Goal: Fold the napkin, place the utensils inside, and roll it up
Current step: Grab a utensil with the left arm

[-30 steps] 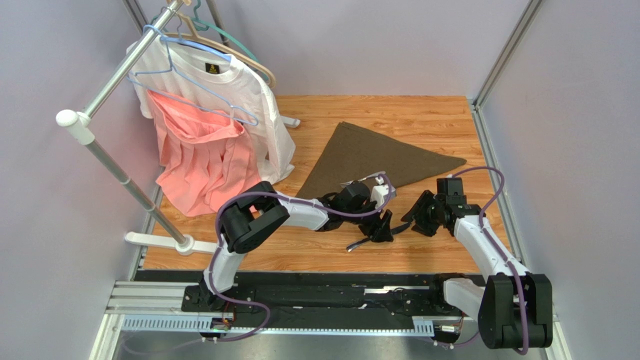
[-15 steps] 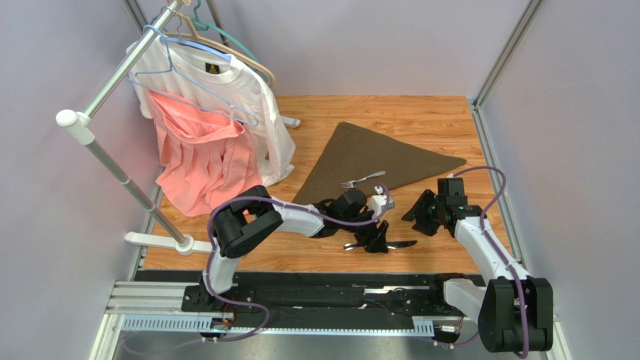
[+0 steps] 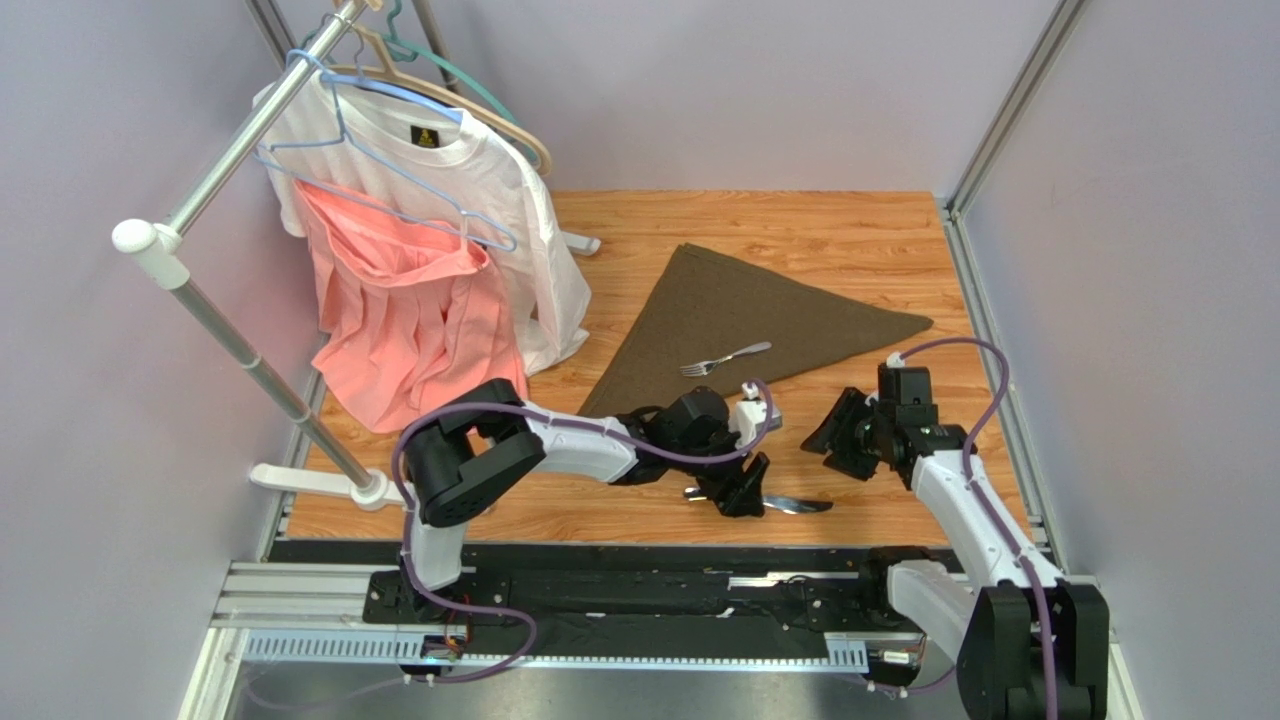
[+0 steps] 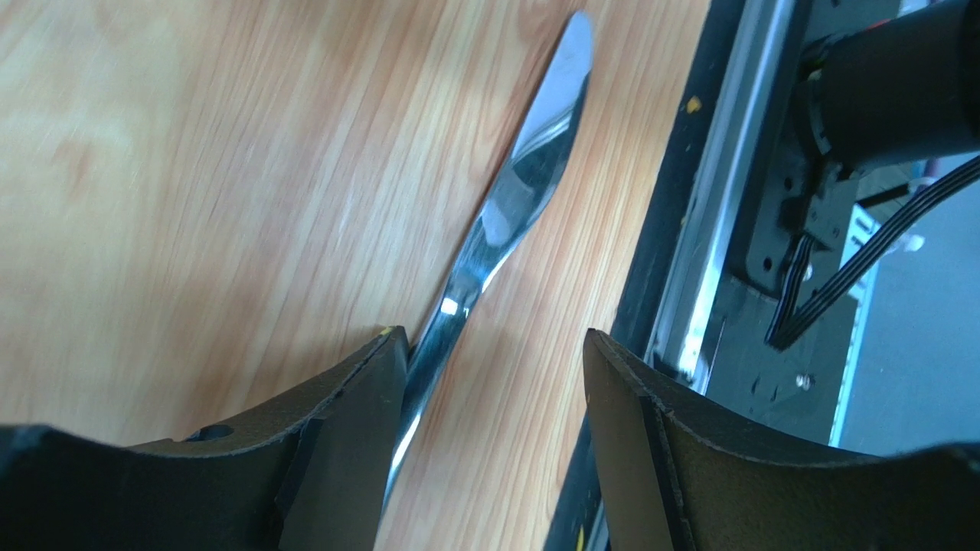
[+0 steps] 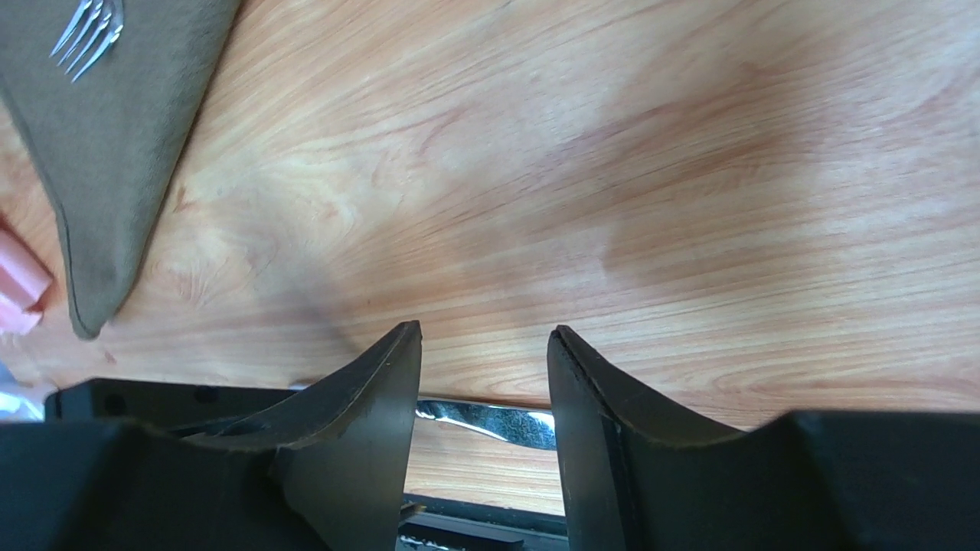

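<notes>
The dark olive-brown napkin (image 3: 736, 305) lies folded into a triangle on the wooden table. The silver fork (image 3: 724, 359) rests on its near part. The silver knife (image 3: 792, 506) lies on bare wood by the table's front edge. My left gripper (image 3: 741, 489) is open and low over the knife's handle end. In the left wrist view the knife (image 4: 515, 201) runs along the inner side of the left finger (image 4: 345, 425). My right gripper (image 3: 839, 432) is open and empty to the right of the knife. The right wrist view shows the knife (image 5: 497, 420), the napkin (image 5: 115, 149) and the fork tines (image 5: 86, 29).
A clothes rack (image 3: 226, 323) stands at the left with a white T-shirt (image 3: 481, 195) and a pink garment (image 3: 398, 323) on hangers. The black rail (image 3: 661, 578) runs just past the table's front edge, close to the knife. Grey walls enclose the table.
My left gripper has drawn back from the napkin's edge toward the front edge, uncovering the fork on the napkin. The knife now lies flat by the front edge. My right gripper has shifted slightly nearer.
</notes>
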### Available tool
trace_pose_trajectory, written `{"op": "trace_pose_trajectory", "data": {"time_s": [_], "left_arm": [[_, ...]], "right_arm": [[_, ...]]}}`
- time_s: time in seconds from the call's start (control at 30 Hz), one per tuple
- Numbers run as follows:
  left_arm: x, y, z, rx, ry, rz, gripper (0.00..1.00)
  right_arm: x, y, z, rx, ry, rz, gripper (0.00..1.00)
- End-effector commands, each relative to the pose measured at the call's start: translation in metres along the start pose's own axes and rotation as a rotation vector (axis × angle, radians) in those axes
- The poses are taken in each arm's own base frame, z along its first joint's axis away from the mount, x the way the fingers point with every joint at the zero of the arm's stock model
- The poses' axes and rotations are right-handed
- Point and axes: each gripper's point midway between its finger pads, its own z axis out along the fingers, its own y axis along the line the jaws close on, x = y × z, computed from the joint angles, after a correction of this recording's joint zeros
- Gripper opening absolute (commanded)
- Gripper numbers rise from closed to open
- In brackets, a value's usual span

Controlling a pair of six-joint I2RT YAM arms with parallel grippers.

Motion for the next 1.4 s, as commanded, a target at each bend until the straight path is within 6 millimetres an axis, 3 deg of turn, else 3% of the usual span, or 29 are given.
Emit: {"op": "trace_pose_trajectory", "data": {"time_s": [0.0, 0.03, 0.13, 0.33, 0.57, 0.77, 0.9, 1.0, 1.13, 1.37], "left_arm": [[-0.014, -0.005, -0.033, -0.090, -0.044, -0.006, 0.68], [-0.028, -0.010, -0.046, -0.109, -0.090, -0.002, 0.68], [-0.032, -0.007, -0.068, -0.185, -0.123, -0.057, 0.69], [-0.019, 0.014, -0.101, -0.326, -0.160, -0.207, 0.70], [0.003, 0.047, -0.133, -0.373, -0.210, -0.407, 0.70], [0.001, 0.067, -0.186, -0.434, -0.294, -0.493, 0.70], [-0.009, 0.066, -0.225, -0.456, -0.357, -0.502, 0.70], [-0.016, 0.064, -0.244, -0.453, -0.369, -0.490, 0.71], [-0.026, 0.063, -0.255, -0.432, -0.403, -0.482, 0.71], [-0.027, 0.065, -0.251, -0.400, -0.411, -0.494, 0.71]], "right_arm": [[-0.003, 0.022, -0.009, -0.157, -0.060, -0.112, 0.49], [0.001, 0.021, -0.007, -0.174, -0.055, -0.127, 0.50], [0.003, 0.031, -0.006, -0.225, -0.048, -0.194, 0.51], [0.018, 0.053, 0.003, -0.281, 0.008, -0.316, 0.51], [0.040, 0.079, 0.008, -0.339, 0.033, -0.530, 0.51], [0.061, 0.084, 0.014, -0.298, 0.086, -0.610, 0.51], [0.076, 0.093, 0.018, -0.302, 0.076, -0.711, 0.52], [0.079, 0.102, 0.020, -0.294, 0.064, -0.777, 0.52], [0.092, 0.113, 0.024, -0.280, 0.085, -0.883, 0.52], [0.113, 0.128, 0.035, -0.229, 0.133, -1.066, 0.52]]}}
